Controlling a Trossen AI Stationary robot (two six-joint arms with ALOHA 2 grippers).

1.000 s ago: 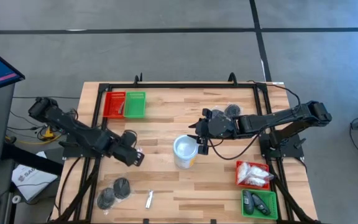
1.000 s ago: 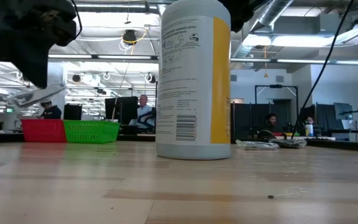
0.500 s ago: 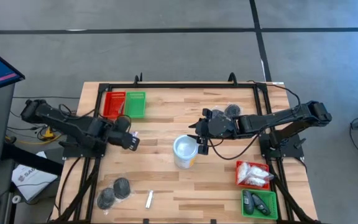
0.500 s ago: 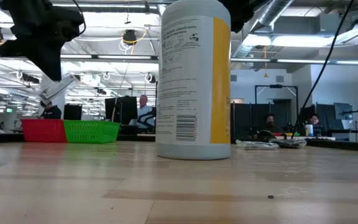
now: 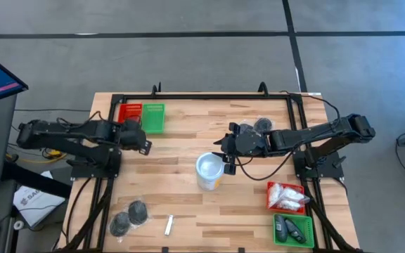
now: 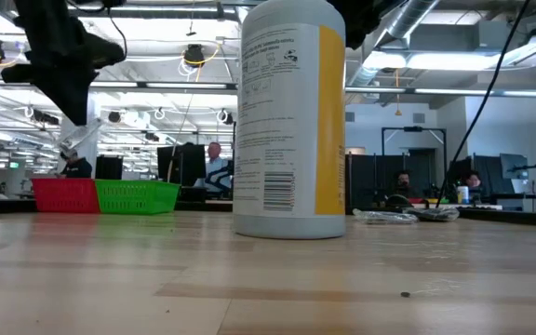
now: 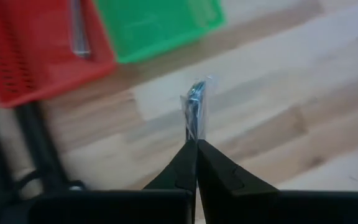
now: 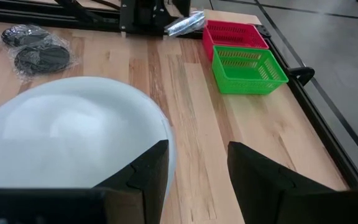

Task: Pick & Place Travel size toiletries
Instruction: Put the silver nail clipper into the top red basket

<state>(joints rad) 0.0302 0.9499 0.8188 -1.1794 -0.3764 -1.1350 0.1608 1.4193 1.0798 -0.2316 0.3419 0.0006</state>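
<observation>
Sachet: a small clear-wrapped sachet (image 7: pixel 196 112) hung pinched by one edge between the left jaws (image 7: pixel 196 144), which were pressed together on it.
Trays: the red tray (image 7: pixel 36 50) and green tray (image 7: pixel 157 25) lay just beyond the jaw tips (the red one already held a slim tube).
Risk: the thin edge grip could slip, dropping the sachet on the desk (image 7: pixel 278 106) short of the trays.
Right jaws: the right jaws (image 8: pixel 194 165) stood spread, one finger by the white cup's rim; a nudge might tip it.
</observation>
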